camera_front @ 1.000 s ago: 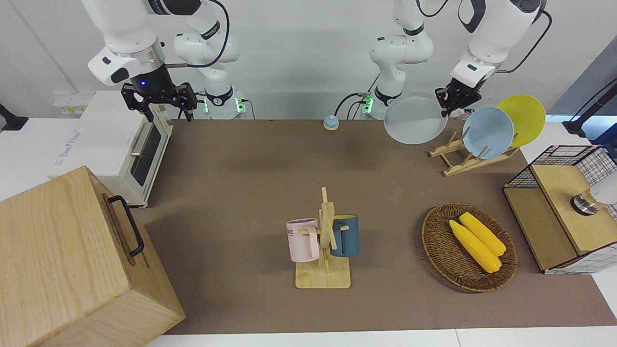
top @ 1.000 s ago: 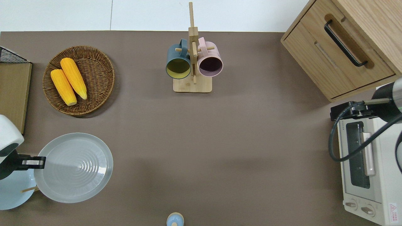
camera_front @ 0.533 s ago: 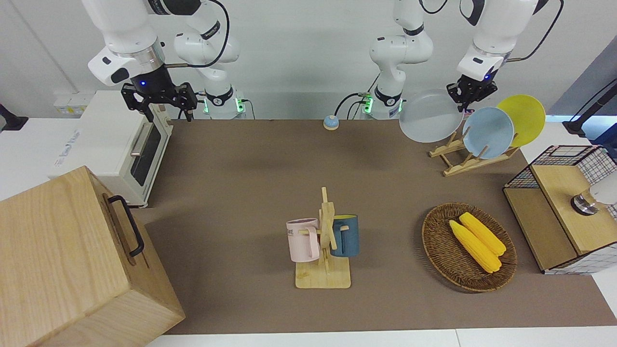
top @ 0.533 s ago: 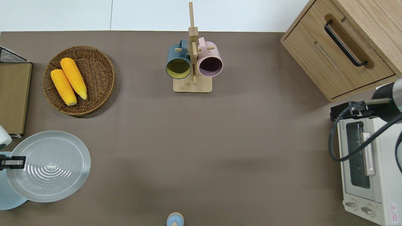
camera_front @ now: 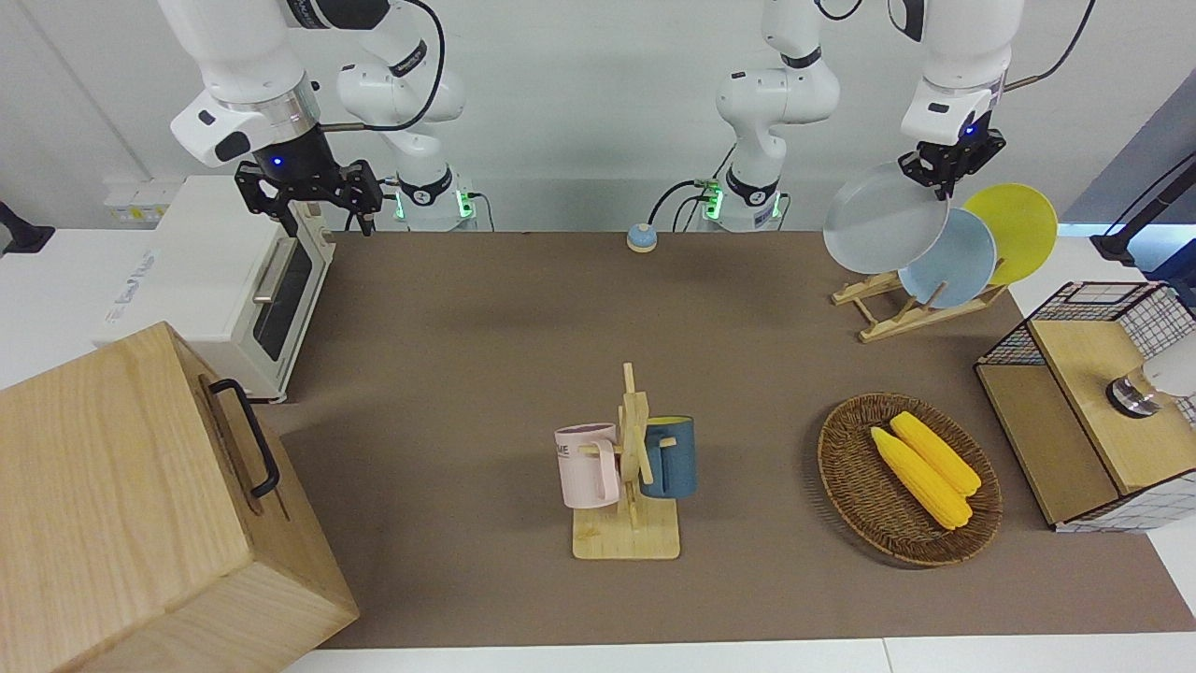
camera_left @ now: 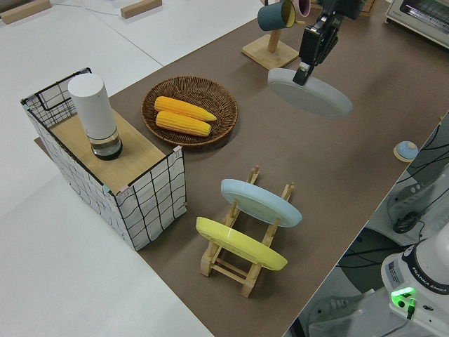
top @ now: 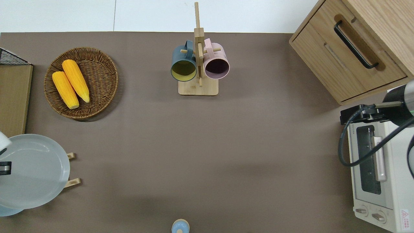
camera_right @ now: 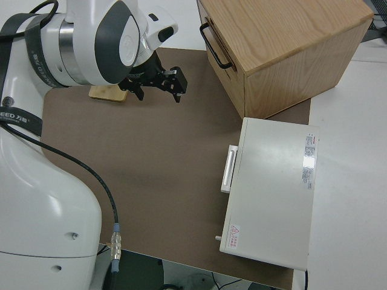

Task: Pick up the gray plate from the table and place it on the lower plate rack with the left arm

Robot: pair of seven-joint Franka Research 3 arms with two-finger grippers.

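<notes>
The gray plate (camera_front: pixel 883 232) hangs tilted in the air with my left gripper (camera_front: pixel 944 178) shut on its rim. In the overhead view the gray plate (top: pixel 30 171) covers most of the lower plate rack (top: pixel 72 183), and only two rail ends stick out. The rack (camera_front: pixel 878 313) stands on the table (camera_front: pixel 467 374) near the left arm's end, with a light-blue plate (camera_front: pixel 967 271) and a yellow plate (camera_front: pixel 1018 224) in its slots. The left side view shows the gray plate (camera_left: pixel 310 93) well above the rack (camera_left: pixel 245 270). My right gripper (camera_front: pixel 318 201) is parked and open.
A wooden mug stand (camera_front: pixel 631 467) with a pink and a blue mug stands mid-table. A wicker basket (camera_front: pixel 846 477) holds two corn cobs. A wire-and-wood box (camera_front: pixel 1084 402), a toaster oven (camera_front: pixel 234 280), a wooden cabinet (camera_front: pixel 140 505) and a small blue knob (camera_front: pixel 641 237) ring the table.
My left gripper has carried the gray plate toward the left arm's end of the table, from beside the rack to over it. The right arm has not moved.
</notes>
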